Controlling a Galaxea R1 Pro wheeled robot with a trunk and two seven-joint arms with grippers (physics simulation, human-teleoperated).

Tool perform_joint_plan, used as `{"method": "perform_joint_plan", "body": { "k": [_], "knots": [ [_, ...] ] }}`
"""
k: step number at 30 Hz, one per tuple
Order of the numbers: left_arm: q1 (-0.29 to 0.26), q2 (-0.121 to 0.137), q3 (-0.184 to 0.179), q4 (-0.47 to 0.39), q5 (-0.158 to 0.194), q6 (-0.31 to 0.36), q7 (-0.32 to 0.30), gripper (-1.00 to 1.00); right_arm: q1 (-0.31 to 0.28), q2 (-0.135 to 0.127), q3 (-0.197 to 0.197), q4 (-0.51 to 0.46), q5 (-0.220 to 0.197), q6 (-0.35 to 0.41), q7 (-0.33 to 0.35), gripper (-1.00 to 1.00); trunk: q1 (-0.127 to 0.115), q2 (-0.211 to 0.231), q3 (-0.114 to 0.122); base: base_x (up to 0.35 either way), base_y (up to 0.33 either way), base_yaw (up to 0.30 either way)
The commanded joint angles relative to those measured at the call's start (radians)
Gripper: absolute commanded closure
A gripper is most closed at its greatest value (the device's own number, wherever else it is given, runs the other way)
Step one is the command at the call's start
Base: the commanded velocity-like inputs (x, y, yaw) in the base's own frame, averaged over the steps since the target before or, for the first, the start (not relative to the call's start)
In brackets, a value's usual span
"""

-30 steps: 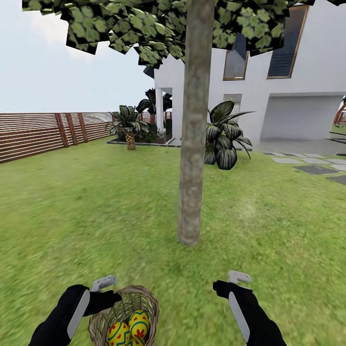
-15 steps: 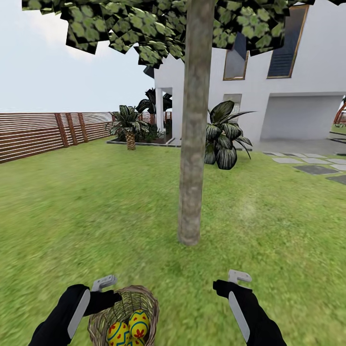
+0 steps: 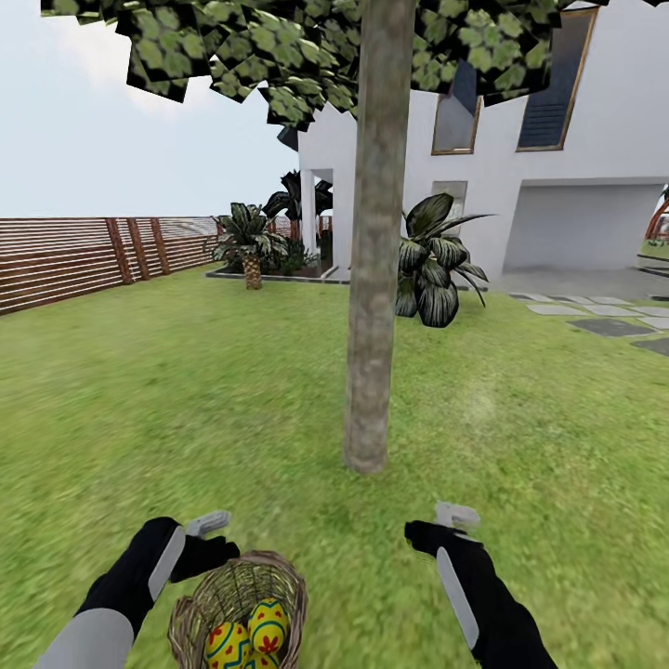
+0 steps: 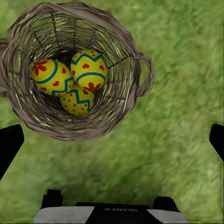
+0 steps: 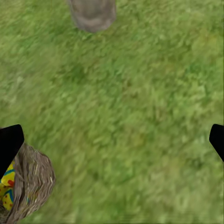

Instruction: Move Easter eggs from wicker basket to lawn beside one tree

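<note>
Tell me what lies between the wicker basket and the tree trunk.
Only bare lawn lies between the wicker basket and the tree, as the head view shows.

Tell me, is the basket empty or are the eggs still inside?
Not empty. All three Easter eggs sit inside the wicker basket, which stands upright on the lawn.

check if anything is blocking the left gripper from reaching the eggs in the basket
Nothing visible does. The left gripper hangs open beside the wicker basket, whose top is uncovered, and the three Easter eggs lie exposed inside, with only the basket's rim to clear.
</note>
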Motion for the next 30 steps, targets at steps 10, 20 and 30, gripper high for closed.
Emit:
{"method": "perform_joint_plan", "body": {
  "k": [10, 20, 30],
  "knots": [
    [-0.049, 0.0, 0.003, 0.111, 0.002, 0.012, -0.009, -1.0, -0.063, 0.012, 0.007, -0.194, -0.052, 0.202, -0.009, -1.0, 0.039, -0.072, -0.033, 0.0, 0.0, 0.0],
    [-0.053, 0.0, 0.004, 0.119, -0.003, 0.015, -0.002, -1.0, -0.153, 0.007, 0.0, -0.212, -0.168, 0.31, -0.014, -1.0, 0.077, -0.142, -0.064, 0.0, 0.0, 0.0],
    [-0.097, 0.003, 0.001, 0.127, -0.008, 0.011, 0.002, -1.0, -0.161, 0.003, 0.0, -0.206, -0.175, 0.319, -0.011, -1.0, 0.115, -0.212, -0.096, 0.0, 0.0, 0.0]
  ]
}}
